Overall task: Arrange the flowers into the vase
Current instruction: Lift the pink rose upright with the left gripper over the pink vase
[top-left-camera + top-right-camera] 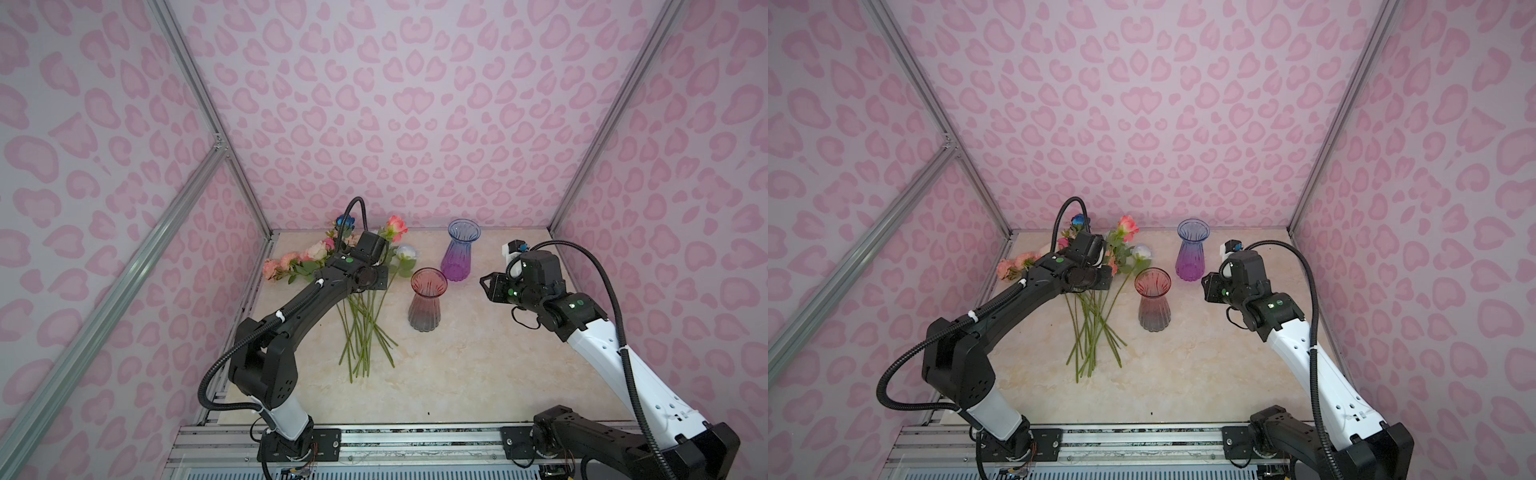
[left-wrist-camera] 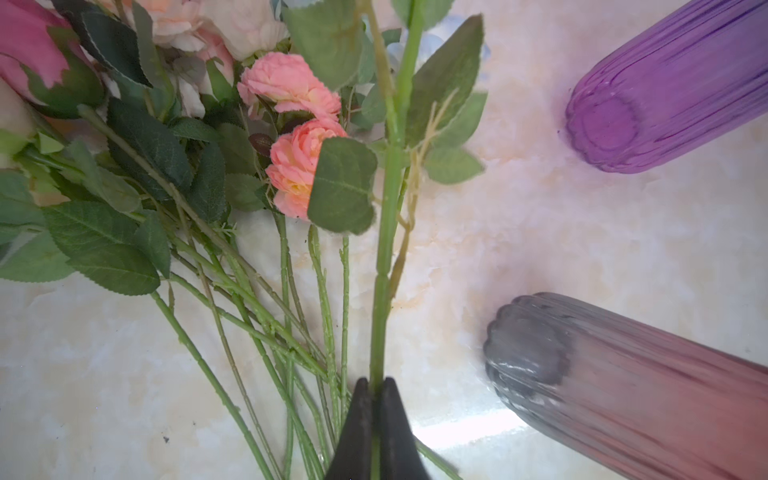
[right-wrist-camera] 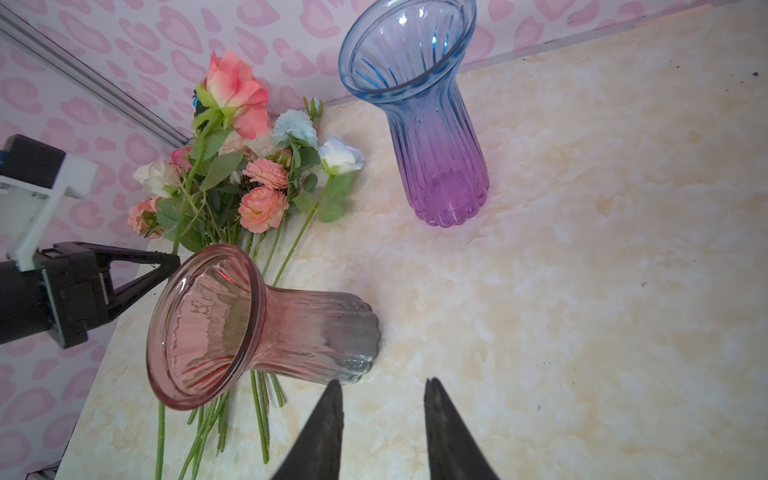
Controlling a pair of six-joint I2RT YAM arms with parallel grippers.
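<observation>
Left gripper [image 2: 375,380]: jaws pinched tight on one green stem [image 2: 384,249], and that stem runs up to the coral rose [image 3: 232,87], so I have one flower in hand. Its head stands up above the others; I can't tell whether the stem's lower end has cleared the table [image 1: 478,365]. Clock reference: top views, 12 at the back wall [image 1: 415,124], centre at the pink-grey vase [image 1: 428,299]. The held rose sits at about 11. The rest of the flowers [image 1: 316,257] lie flat in a heap between 9 and 11, heads toward the wall, bare stems fanned out toward 7. They're just beside the vase, and through the right wrist camera a few stems pass behind its base. Right gripper [image 3: 384,384] hovers at 3, jaws apart with nothing between them, high above the table and well clear of the pink-grey vase. Blue-purple vase [image 1: 461,249] is at 1, close to the wall, apart from everything. Progress: basically zero placed. Both vases are upright and empty, with clear glass and no stems inside in any view. My read is that I'm at the first pick, grasp made, with the carry to a vase mouth next. Everything else in the heap remains to move.
</observation>
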